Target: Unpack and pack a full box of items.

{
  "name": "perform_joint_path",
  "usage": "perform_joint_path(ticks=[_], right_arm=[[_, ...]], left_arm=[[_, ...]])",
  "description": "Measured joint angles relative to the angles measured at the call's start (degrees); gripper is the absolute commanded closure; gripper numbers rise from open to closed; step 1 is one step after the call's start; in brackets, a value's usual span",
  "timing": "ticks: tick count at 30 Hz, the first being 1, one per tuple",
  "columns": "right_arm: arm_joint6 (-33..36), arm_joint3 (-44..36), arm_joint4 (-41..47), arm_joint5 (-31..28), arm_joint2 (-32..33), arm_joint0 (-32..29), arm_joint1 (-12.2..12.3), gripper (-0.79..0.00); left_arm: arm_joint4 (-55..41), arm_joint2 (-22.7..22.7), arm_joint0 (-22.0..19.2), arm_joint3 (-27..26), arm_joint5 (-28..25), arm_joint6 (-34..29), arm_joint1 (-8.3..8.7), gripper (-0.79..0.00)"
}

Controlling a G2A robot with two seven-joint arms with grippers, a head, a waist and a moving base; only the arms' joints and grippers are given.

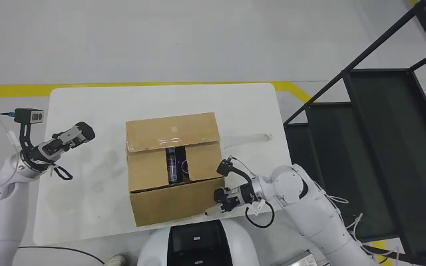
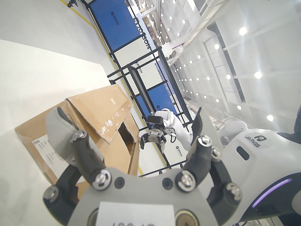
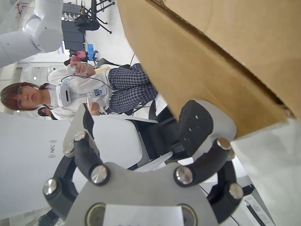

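Observation:
A brown cardboard box (image 1: 174,166) stands in the middle of the white table (image 1: 86,199). Its top flaps are partly apart, and a dark bottle (image 1: 172,164) shows in the gap. My left gripper (image 1: 82,132) is held over the table's left side, well clear of the box, and is open and empty (image 2: 129,125); from there the box (image 2: 94,118) lies beyond its fingertips. My right gripper (image 1: 223,179) is open beside the box's right front corner. In the right wrist view one finger pad (image 3: 195,123) lies close against the box's wall (image 3: 200,48).
A clear plastic strip (image 1: 247,138) lies on the table to the right of the box. A black metal stair frame (image 1: 359,126) stands off the table's right side. Bare table lies left of and behind the box.

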Motion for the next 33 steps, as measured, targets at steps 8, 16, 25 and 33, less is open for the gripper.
perform_joint_path(ticks=[8, 16, 25, 33], right_arm=[[-2.3, 1.8, -3.0, 1.4, -4.6, 2.3, -0.2, -0.785], [-1.5, -1.7, -3.9, 1.0, -5.3, 1.5, 0.5, -0.785], [1.0, -13.3, 4.5, -3.3, 3.7, -4.7, 3.0, -0.785], [1.2, -14.2, 20.0, -7.2, 13.0, -7.9, 4.6, -0.785]], left_arm=[[0.0, 0.0, 0.0, 0.0, 0.0, 0.0, 0.0, -0.785], [0.0, 0.0, 0.0, 0.0, 0.0, 0.0, 0.0, -0.785], [0.0, 0.0, 0.0, 0.0, 0.0, 0.0, 0.0, -0.785], [-0.5, 1.5, 2.0, -4.3, 2.4, -2.4, 0.05, -0.785]])
